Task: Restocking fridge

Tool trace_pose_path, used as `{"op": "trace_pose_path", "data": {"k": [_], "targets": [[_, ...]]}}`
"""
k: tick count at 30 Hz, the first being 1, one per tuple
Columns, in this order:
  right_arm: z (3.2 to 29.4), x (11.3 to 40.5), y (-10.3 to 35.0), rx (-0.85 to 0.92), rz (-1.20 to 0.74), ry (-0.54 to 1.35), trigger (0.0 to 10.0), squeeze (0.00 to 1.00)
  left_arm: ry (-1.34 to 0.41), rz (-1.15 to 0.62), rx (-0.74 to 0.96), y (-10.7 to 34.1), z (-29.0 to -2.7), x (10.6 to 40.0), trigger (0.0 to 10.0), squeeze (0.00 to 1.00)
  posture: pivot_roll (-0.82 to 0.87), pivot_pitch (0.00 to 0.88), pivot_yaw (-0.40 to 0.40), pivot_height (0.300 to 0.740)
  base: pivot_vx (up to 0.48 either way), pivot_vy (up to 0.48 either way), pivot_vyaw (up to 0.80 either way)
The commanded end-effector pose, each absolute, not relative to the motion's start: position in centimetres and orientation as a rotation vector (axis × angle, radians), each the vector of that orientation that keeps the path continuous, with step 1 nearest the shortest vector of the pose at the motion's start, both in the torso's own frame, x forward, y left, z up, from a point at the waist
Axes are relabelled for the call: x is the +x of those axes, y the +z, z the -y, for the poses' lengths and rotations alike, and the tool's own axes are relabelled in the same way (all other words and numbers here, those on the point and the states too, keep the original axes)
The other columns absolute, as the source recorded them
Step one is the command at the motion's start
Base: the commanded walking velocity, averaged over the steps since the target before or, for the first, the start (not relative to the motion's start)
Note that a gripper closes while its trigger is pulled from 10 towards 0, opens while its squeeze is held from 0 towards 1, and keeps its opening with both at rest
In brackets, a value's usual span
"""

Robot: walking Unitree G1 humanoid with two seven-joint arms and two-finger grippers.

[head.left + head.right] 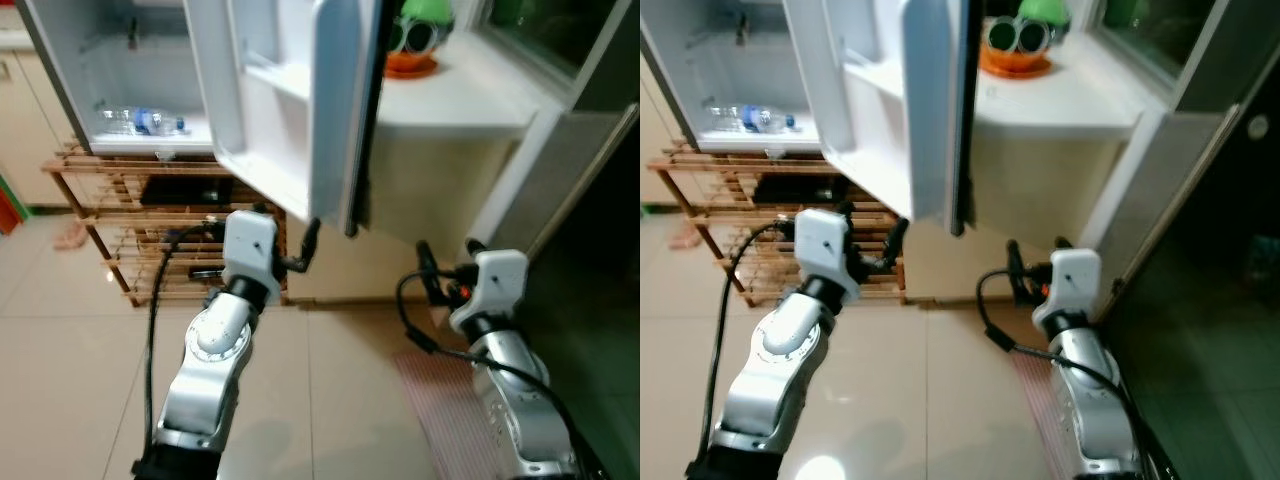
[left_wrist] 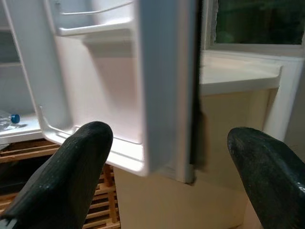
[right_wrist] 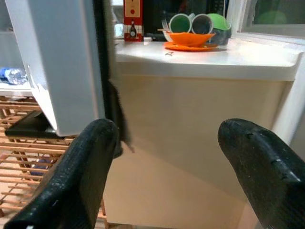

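Left hand (image 1: 290,240): hovering released, fingers spread, just below fridge door (image 1: 330,110) edge.
Right hand (image 1: 445,262): hanging released near counter (image 1: 450,110) front.
Fridge door: standing open, shelves bare.
Water bottle (image 1: 140,121): lying inside fridge.
Wooden rack (image 1: 110,200): standing beneath fridge.
Orange plate (image 3: 190,45): sitting on counter, holding cups.

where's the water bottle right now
The water bottle lies on its side on the fridge's bottom shelf, upper left in the head views, behind the open fridge door, above the wooden rack.
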State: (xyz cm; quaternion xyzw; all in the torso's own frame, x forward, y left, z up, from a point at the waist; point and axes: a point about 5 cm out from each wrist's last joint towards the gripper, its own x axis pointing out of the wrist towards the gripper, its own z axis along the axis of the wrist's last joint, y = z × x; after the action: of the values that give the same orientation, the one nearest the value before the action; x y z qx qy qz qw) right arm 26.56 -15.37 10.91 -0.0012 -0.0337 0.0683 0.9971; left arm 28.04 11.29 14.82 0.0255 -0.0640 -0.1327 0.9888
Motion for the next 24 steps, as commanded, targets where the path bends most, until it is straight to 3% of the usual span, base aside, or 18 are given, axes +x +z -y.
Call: {"op": "trace_pose_path", "data": {"k": [1,5,8,21,24], "targets": [[15.9,26.5,11.1,-0.011,0.076,0.125,10.0,0.28,-0.289,0.141,0.039,15.1,-10.6,28.0,10.0,0.00,-0.02,0.000,0.011,0.740,0.000,-0.472,0.00],[15.9,26.5,11.1,-0.010,0.077,0.126,10.0,0.28,-0.290,0.139,0.038,15.1,-10.6,28.0,10.0,0.00,-0.02,0.000,0.011,0.740,0.000,-0.472,0.00],[16.4,28.1,11.5,-0.061,0.074,0.120,10.0,0.28,-0.188,0.117,0.018,14.6,-11.7,28.4,10.0,0.00,-0.02,0.000,-0.001,0.740,0.000,0.430,0.00],[16.5,28.0,11.3,-0.057,0.067,0.115,10.0,0.28,-0.173,0.116,0.007,14.6,-11.9,28.4,10.0,0.00,-0.02,0.000,0.000,0.740,0.000,0.446,0.00],[16.5,28.1,11.2,-0.058,0.066,0.115,10.0,0.28,-0.155,0.104,0.013,14.5,-12.1,28.5,10.0,0.00,-0.02,0.000,0.002,0.740,0.000,0.000,0.00]]}}
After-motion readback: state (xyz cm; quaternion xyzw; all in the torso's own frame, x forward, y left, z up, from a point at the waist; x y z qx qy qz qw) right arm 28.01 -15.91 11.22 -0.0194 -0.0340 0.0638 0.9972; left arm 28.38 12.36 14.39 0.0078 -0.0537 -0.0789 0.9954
